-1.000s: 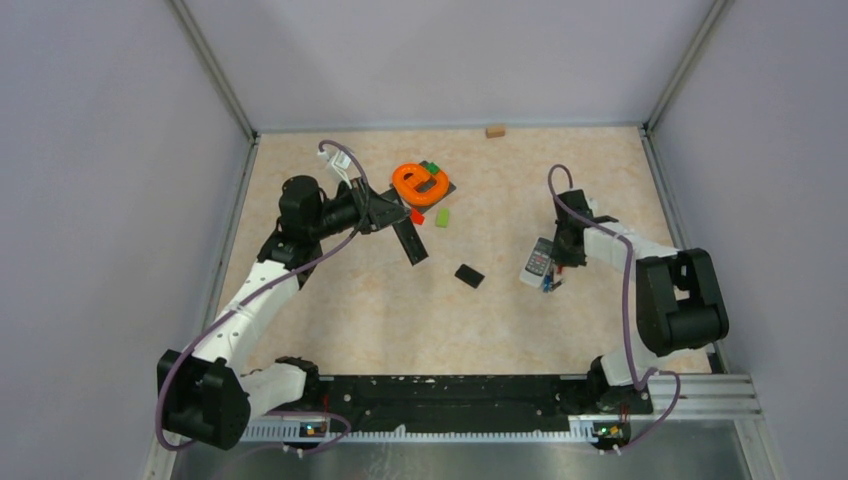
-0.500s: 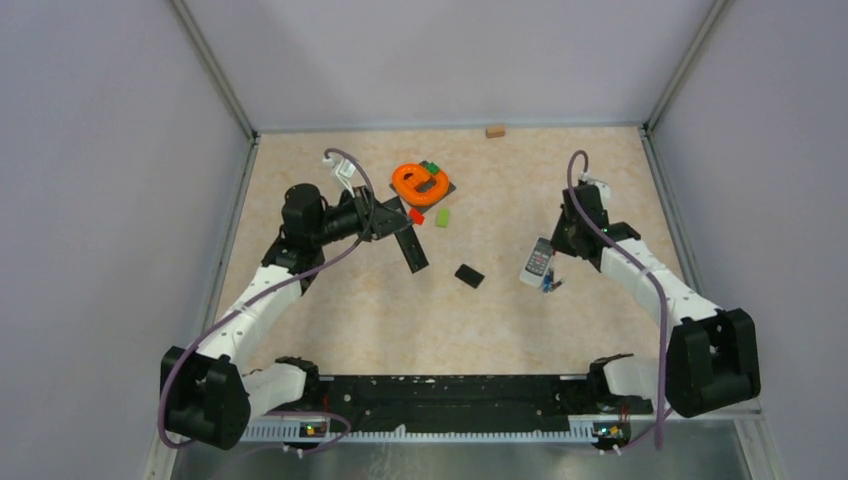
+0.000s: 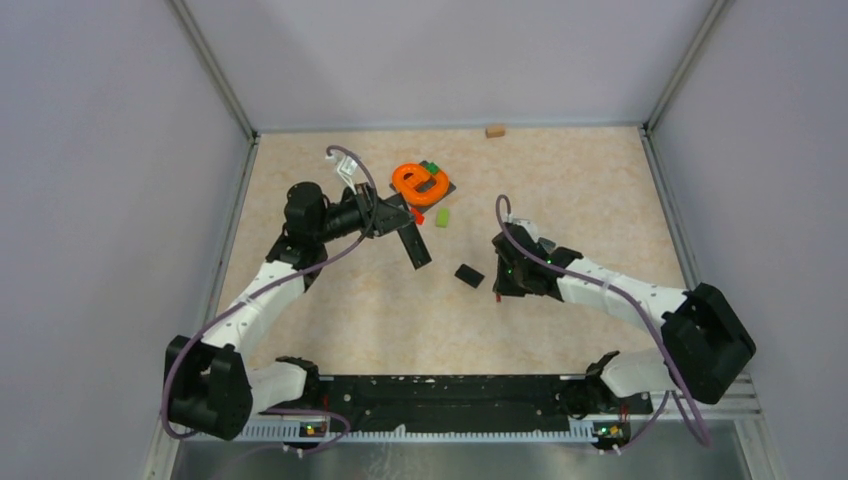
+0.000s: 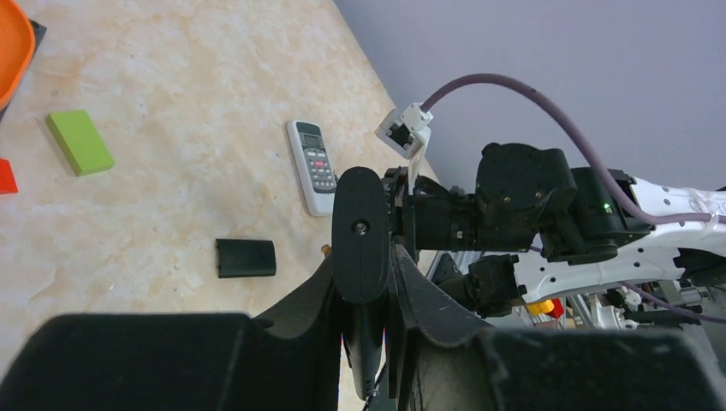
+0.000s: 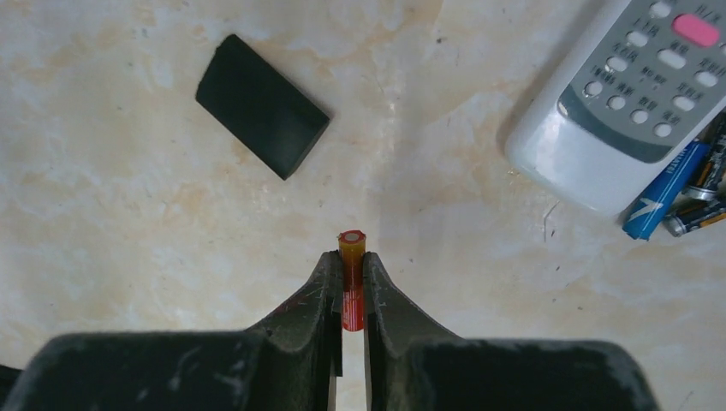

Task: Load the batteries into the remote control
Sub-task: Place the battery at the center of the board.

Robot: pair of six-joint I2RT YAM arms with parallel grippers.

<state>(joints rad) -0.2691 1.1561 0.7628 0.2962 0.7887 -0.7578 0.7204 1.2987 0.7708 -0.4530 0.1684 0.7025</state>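
Note:
My left gripper (image 3: 397, 222) is shut on a long black remote control (image 3: 413, 245) and holds it above the table; in the left wrist view the remote (image 4: 360, 224) stands between the fingers (image 4: 366, 267). My right gripper (image 3: 499, 277) is shut on an orange-red battery (image 5: 352, 248), held end-out just above the table, with the gripper (image 5: 351, 267) right of a flat black battery cover (image 5: 261, 105). A white remote (image 5: 633, 94) lies face up at the right, with a blue battery (image 5: 663, 190) and other batteries beside it.
The black cover (image 3: 469, 275) lies mid-table. An orange ring on a black plate (image 3: 420, 182), a green block (image 3: 442, 216) and a red block (image 3: 417, 214) sit behind the black remote. A small wooden block (image 3: 495, 130) lies at the back wall.
My right arm has swung left, away from the white remote, to the middle of the table near the black cover. My left arm has barely moved.

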